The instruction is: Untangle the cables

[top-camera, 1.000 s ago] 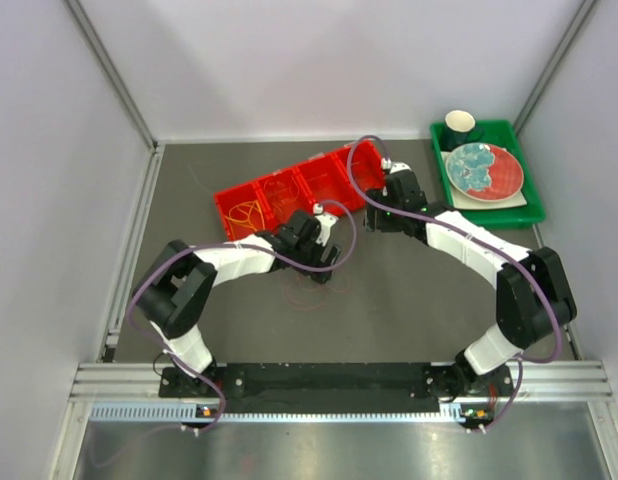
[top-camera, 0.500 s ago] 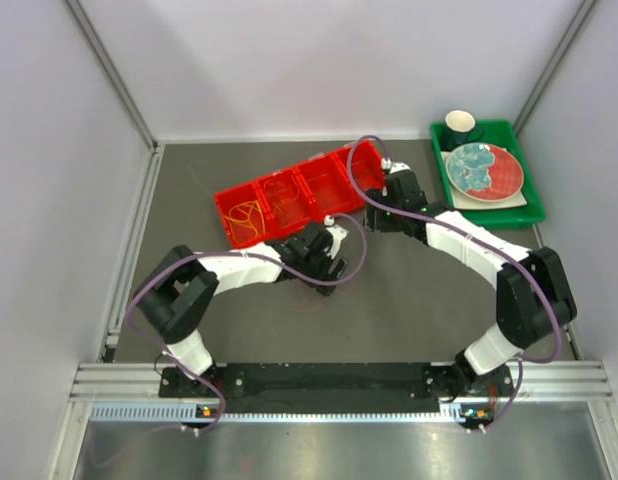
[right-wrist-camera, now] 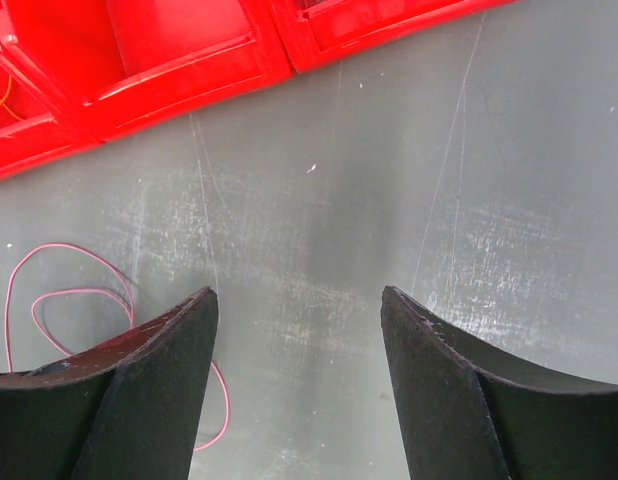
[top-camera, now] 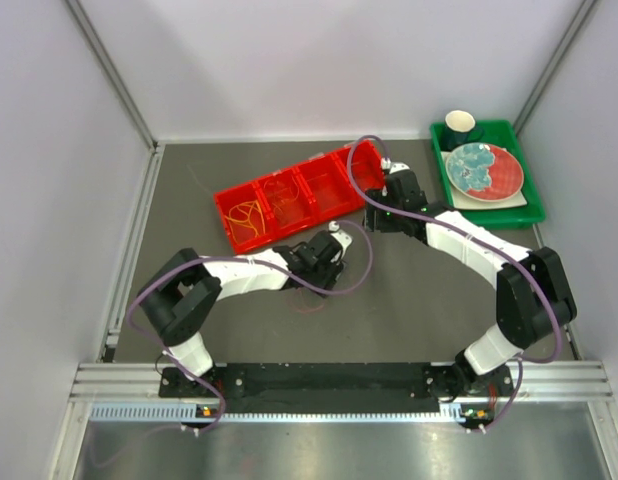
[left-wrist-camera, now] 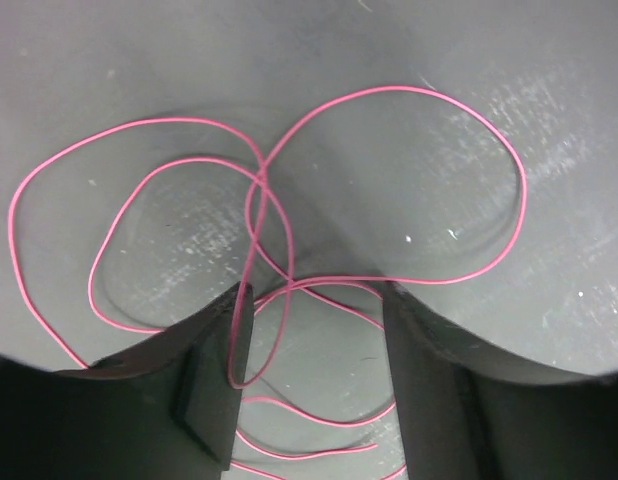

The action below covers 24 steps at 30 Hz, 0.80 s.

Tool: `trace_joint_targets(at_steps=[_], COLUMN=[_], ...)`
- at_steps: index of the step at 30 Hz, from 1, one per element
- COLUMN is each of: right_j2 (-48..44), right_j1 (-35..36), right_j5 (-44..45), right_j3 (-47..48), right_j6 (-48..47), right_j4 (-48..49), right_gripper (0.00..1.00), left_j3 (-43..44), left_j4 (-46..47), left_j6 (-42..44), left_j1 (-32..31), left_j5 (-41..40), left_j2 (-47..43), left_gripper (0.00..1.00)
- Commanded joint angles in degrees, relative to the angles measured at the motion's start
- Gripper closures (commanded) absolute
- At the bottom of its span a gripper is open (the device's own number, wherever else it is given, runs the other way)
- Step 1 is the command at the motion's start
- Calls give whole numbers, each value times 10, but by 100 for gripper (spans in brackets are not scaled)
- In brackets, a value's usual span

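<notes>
The pink cable [left-wrist-camera: 261, 175] lay flat in loops on the worktop [left-wrist-camera: 409, 90], stretched crossways to the open left fingers [left-wrist-camera: 214, 390], with strands between them. The right fingers [right-wrist-camera: 149, 400] were open and empty.

my overhead view looks steeply down on the surface [top-camera: 419, 300] from above and behind the arm bases, which sit at 6 o'clock. the left wrist view sits very close over the surface, facing down past the left claw [left-wrist-camera: 314, 300] onto the pink cable [left-wrist-camera: 389, 89]. the right wrist view, also close, looks down past the right claw [right-wrist-camera: 296, 300]. it shares that cable at 8 o'clock, and shares the red tray [right-wrist-camera: 169, 40] at 11 o'clock with the overhead.
</notes>
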Motion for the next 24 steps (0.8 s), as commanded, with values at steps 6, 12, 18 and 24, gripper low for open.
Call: trace_joint_targets(at_steps=[6,12,18,24], right_j2=[-5,-6,-6,-5], right_j1=[0,0,0,0], right_j5=[0,5,5,5], right_j3=[18,18,15,14], right_j6=[6,5,5,5], right_j4=[19,17,19,19], right_gripper=[34,34,34,34], left_j3=[34,42,41,31], left_j4=[4,-1,-9,-8], left_j6=[-4,-4,2,-2], left_j1=[-4,-4,-4,-4], left_j5=[-13,-20,-41,-46], left_j2=[8,22,32,30], left_gripper=[62,54,37,59])
